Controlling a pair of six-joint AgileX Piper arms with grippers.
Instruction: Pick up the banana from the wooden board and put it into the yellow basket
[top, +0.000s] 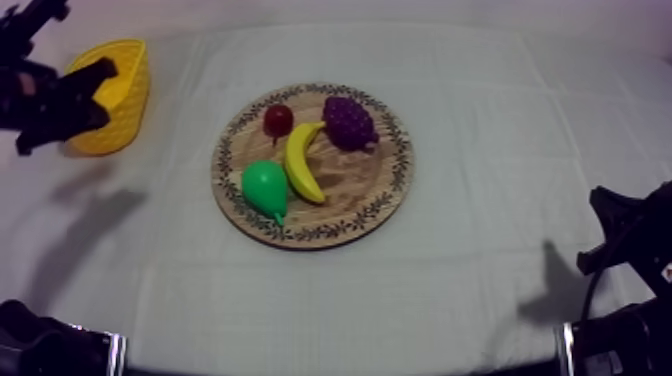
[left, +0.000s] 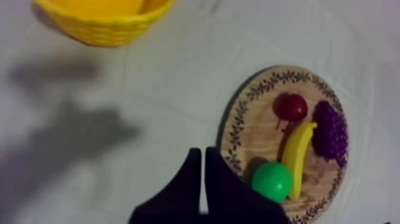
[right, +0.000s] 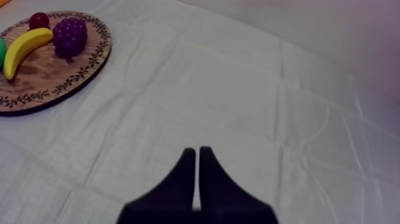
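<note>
The banana (top: 303, 162) lies mid-board (top: 392, 185), pear (top: 265, 187) and grapes (top: 348, 121) flanking, small red fruit (top: 278, 119) by its tip. Both grippers sit pinched narrow and empty, the left (left: 201, 156) off the board toward the basket (top: 118, 95), the right (right: 196, 154) well off the board. Tight neighbours risk a nudged fruit or a skewed grab.

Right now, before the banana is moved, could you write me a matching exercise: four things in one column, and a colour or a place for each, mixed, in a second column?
Things
1. banana
2. pear
3. bunch of grapes
4. yellow basket

Descriptions
A. purple, beside the small red fruit
B. stands apart from the wooden board, at my left
C. green, on the board
D. lies across the middle of the board

Pairs: 1-D, 2-C, 3-A, 4-B
</note>
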